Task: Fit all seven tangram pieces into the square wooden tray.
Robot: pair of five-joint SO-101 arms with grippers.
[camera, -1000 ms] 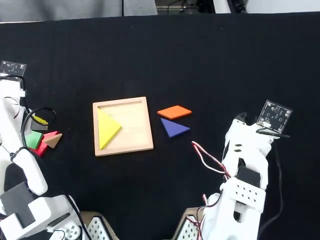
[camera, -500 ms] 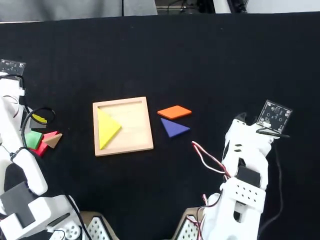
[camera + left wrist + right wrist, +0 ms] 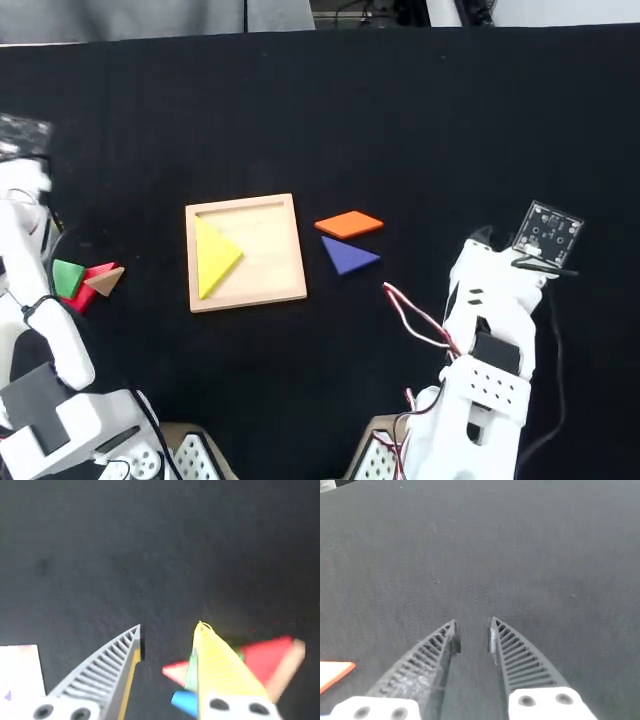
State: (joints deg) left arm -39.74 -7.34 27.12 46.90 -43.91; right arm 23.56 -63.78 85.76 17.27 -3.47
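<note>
Step in hand, by my reading: fetching the second piece.

- Square wooden tray [image 3: 297,245] holds one piece, a yellow triangle [image 3: 214,256]. Its long edge lies along the tray's 9 o'clock wall and its point faces the centre. The rest of the tray floor is bare, so six pieces remain out.
- Left gripper [image 3: 169,630] has its fingers spread with nothing between them. It hangs over the black table [image 3: 400,120] beside the loose cluster at the tray's 9 o'clock.
- That cluster is the green piece [image 3: 67,277], red piece, tan piece and another blue piece, all crowded and touching.
- Right gripper [image 3: 473,630] has its fingers a little apart and is empty, well off toward the tray's 4 o'clock.
- Orange parallelogram [image 3: 349,224] and blue triangle [image 3: 349,256] lie near the tray at its 3 o'clock, just apart from each other.

Next move, as I judge it: bring your left gripper's fingers down astride one outer piece of the cluster, green or tan. A loose grip there would drag the neighbouring pieces along.
</note>
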